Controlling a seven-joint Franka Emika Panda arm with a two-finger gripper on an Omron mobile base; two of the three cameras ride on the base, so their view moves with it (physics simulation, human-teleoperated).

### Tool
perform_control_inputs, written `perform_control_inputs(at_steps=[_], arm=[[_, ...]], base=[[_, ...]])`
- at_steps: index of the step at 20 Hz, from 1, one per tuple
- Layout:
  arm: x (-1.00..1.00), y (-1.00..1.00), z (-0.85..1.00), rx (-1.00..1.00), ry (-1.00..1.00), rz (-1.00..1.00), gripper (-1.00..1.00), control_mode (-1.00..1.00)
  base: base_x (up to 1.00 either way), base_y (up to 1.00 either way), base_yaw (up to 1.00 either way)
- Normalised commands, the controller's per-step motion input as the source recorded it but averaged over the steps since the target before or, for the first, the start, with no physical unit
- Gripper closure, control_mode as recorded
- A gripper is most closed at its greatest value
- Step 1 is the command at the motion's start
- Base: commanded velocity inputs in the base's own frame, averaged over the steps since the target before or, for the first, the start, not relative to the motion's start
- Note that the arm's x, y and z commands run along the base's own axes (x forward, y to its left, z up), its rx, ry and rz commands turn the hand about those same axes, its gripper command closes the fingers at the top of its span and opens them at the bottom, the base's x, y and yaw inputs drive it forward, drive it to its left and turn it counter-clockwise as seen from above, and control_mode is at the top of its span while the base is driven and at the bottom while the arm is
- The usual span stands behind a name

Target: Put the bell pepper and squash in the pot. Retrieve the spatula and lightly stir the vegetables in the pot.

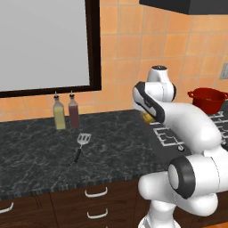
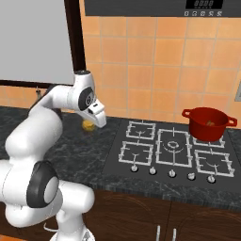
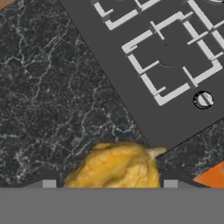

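My gripper (image 3: 109, 183) is shut on the yellow squash (image 3: 114, 168), which bulges up between the two fingertips (image 3: 49, 183) in the hand view. Hand and squash (image 2: 88, 125) hang over the dark counter just left of the stove; the squash (image 1: 147, 117) peeks out from under the wrist in the left base view. The red pot (image 2: 208, 123) stands on the back right burner, and a small orange-yellow bit that may be the bell pepper (image 2: 209, 124) shows inside it. The pot (image 1: 207, 99) is far right of the hand. The spatula (image 1: 80, 144) lies flat on the counter to the left.
Two bottles (image 1: 59, 115) (image 1: 73, 112) stand by the wall behind the spatula. The stove (image 2: 169, 148) has several burners and a row of knobs (image 2: 172, 173) along its front. Below the hand lie a burner grate (image 3: 170, 57) and the counter (image 3: 52, 87).
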Motion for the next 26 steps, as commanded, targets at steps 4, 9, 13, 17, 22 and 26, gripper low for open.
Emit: perform_control_inputs(at_steps=[4, 9, 13, 17, 22, 26], arm=[[-0.04, -0.05, 0.02, 0.0, 0.0, 0.01, 1.0, 1.0], [0.0, 0.0, 0.0, 0.0, 0.0, 0.0, 1.0, 1.0], [0.0, 0.0, 0.0, 0.0, 0.0, 0.0, 1.0, 1.0], [0.0, 0.0, 0.0, 0.0, 0.0, 0.0, 1.0, 1.0], [0.0, 0.0, 0.0, 0.0, 0.0, 0.0, 1.0, 1.0], [0.4, -0.14, 0.06, 0.01, 0.0, 0.0, 1.0, -1.0]], base=[[0.0, -0.02, 0.0], [-0.02, -0.75, 0.0], [0.0, -1.0, 0.0], [0.0, -1.0, 0.0], [0.44, -0.83, 0.0], [0.19, -0.12, 0.0]])
